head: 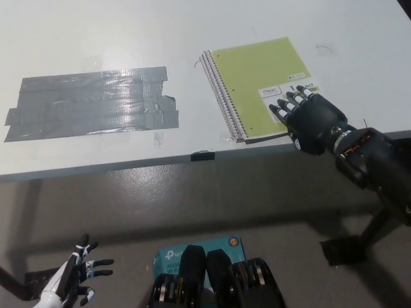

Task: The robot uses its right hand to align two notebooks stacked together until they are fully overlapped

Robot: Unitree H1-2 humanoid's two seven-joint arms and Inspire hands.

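Note:
A lime-green spiral notebook (pixel 260 81) lies on the white table (pixel 96 38), on top of a second notebook whose purple edge (pixel 209 72) peeks out along the spiral side. My black right hand (pixel 308 119) rests flat on the green cover's near right corner, fingers spread and pressing on the label. It grips nothing. My white left hand (pixel 74 279) hangs low at the bottom left, below the table, fingers apart and holding nothing.
A large patch of grey tape (pixel 93 102) covers the table's left part. A small black clip (pixel 203 154) sits on the table's near edge. A teal box (pixel 192 247) lies on the floor below.

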